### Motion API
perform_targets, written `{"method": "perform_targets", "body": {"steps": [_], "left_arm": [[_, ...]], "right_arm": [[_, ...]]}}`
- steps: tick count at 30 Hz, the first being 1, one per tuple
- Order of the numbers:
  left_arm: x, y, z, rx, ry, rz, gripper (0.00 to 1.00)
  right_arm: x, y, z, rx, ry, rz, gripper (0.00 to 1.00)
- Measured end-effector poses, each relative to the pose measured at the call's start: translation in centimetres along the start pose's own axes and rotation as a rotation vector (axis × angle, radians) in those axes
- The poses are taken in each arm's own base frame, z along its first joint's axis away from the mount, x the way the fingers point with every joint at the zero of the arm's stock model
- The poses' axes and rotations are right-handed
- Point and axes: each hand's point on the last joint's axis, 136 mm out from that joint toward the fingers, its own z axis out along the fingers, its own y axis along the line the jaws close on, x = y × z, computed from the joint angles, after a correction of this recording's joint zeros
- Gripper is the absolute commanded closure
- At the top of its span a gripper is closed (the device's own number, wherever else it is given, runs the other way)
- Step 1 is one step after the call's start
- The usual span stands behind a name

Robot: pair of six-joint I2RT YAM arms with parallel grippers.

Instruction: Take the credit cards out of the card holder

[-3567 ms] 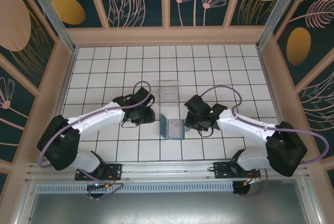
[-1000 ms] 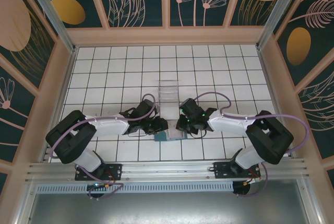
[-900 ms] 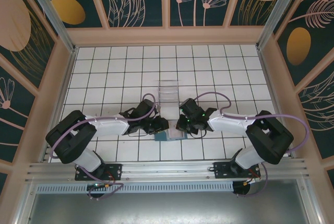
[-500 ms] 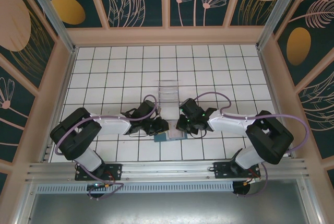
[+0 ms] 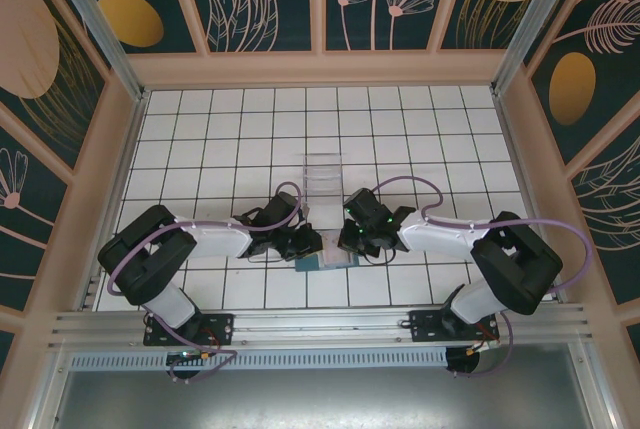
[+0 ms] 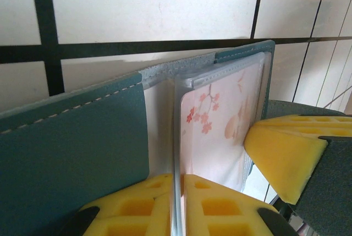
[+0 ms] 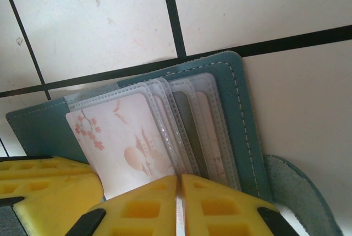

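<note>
White tiles ruled with black lines cover the table (image 5: 220, 129), boxed in by walls painted with leaves and golden discs. Seen from above, both arms reach inward and meet over the teal card holder (image 5: 318, 262), which lies on the near-centre tiles. The left gripper (image 5: 306, 242) is at its left side and the right gripper (image 5: 348, 241) at its right. A clear plastic box (image 5: 322, 174) stands just beyond them.

From the left wrist, the holder lies open, its stitched teal leaf to the left. The left gripper's yellow fingers (image 6: 148, 203) are pinched almost together on the edge of one clear sleeve of the holder. A credit card (image 6: 220, 115) printed with pink blossom sits in the next sleeve, and a yellow finger of the other gripper presses on that sleeve's right side.

From the right wrist, the sleeves fan out across the teal cover with the blossom card in front. The right gripper's fingers (image 7: 220, 206) are closed to a hairline over the sleeves' lower edge. Which layer they grip cannot be told.
</note>
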Motion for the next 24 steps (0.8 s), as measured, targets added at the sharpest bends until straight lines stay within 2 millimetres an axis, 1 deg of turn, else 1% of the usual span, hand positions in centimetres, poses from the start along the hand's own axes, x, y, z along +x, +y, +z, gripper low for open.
{"method": "perform_targets", "body": {"steps": [9, 14, 19, 22, 24], "left_arm": [[-0.1, 0.1, -0.2, -0.039, 0.0, 0.01, 0.86], [0.0, 0.9, -0.3, -0.078, 0.001, 0.005, 0.87], [0.0, 1.2, -0.5, -0.096, -0.005, 0.006, 0.86], [-0.1, 0.9, -0.9, -0.095, -0.015, 0.01, 0.83], [-0.4, 0.2, -1.2, -0.077, -0.026, 0.02, 0.82]], "right_arm": [[0.0, 0.0, 0.0, 0.001, -0.001, 0.0, 0.87], [0.0, -0.1, 0.0, 0.005, -0.002, 0.0, 0.87], [0.0, -0.4, -0.3, 0.019, -0.007, 0.001, 0.87], [0.1, -0.5, -0.3, 0.021, -0.005, 0.002, 0.88], [0.1, -0.5, -0.3, 0.021, -0.005, 0.002, 0.89]]}}
